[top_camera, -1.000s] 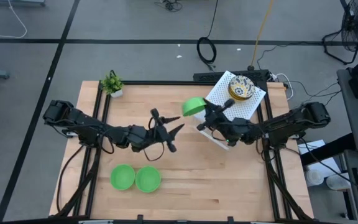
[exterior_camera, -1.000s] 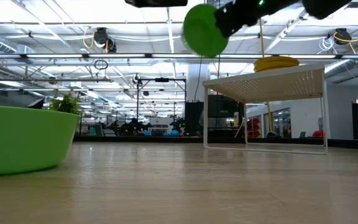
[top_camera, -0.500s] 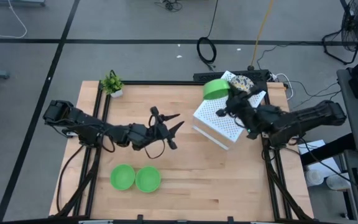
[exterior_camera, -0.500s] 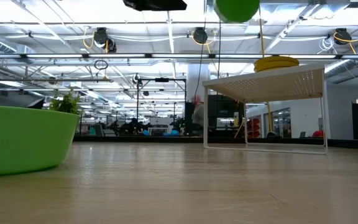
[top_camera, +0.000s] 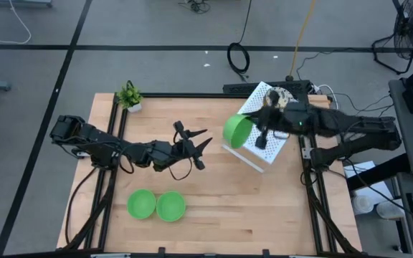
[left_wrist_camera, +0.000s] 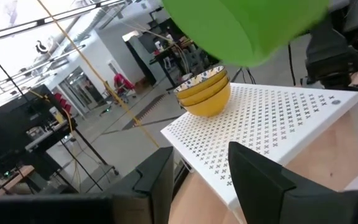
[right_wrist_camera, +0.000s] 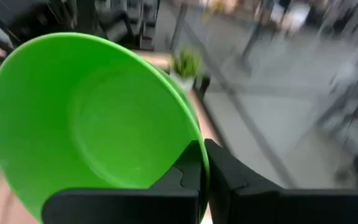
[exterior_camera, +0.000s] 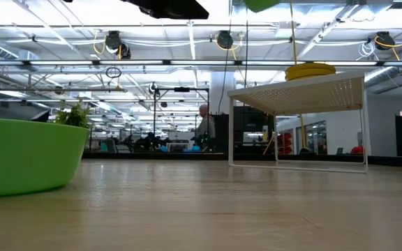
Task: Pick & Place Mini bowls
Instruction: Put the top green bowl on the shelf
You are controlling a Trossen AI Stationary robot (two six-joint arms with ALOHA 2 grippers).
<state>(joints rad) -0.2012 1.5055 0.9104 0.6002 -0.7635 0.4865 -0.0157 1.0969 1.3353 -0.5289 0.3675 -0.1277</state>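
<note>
- At the table's (top_camera: pixel 214 215) near edge: two plain green mini bowls (top_camera: pixel 156 205) side by side on the bare wood, touching or nearly so, mouths up; likely grouped there to keep the greens together.
- At mid-table, just beyond them: left gripper (top_camera: pixel 201 146) hovering over the wood, fingers (left_wrist_camera: pixel 260 180) spread partway with nothing between them, aimed toward the white perforated shelf (left_wrist_camera: pixel 272 130); apparently parked clear of the other arm's path.
- Above the shelf's near corner: right gripper (top_camera: pixel 262 133) pinched tight on the rim of a third green bowl (top_camera: pixel 236 130), one finger (right_wrist_camera: pixel 191 171) inside the wall and one outside, bowl tipped on edge with its mouth turned sideways; a rim pinch suits so thin a wall, and the height keeps the bowl clear of the shelf.
- On the shelf top, farther back: patterned bowls (left_wrist_camera: pixel 205 92) nested in a stack, cream and yellow with a blue-flecked rim, mostly hidden under the right arm from overhead; exact count not clear.
- At the far left corner of the table: small potted plant (top_camera: pixel 129 96), well apart from the work.
- Judged stage: carry in progress, third green bowl not yet set down; destination not evident, whether shelf or the pair on the wood.
- Risk, as a judgement: a tilted bowl held by one point of its rim could swing or slip on release.
</note>
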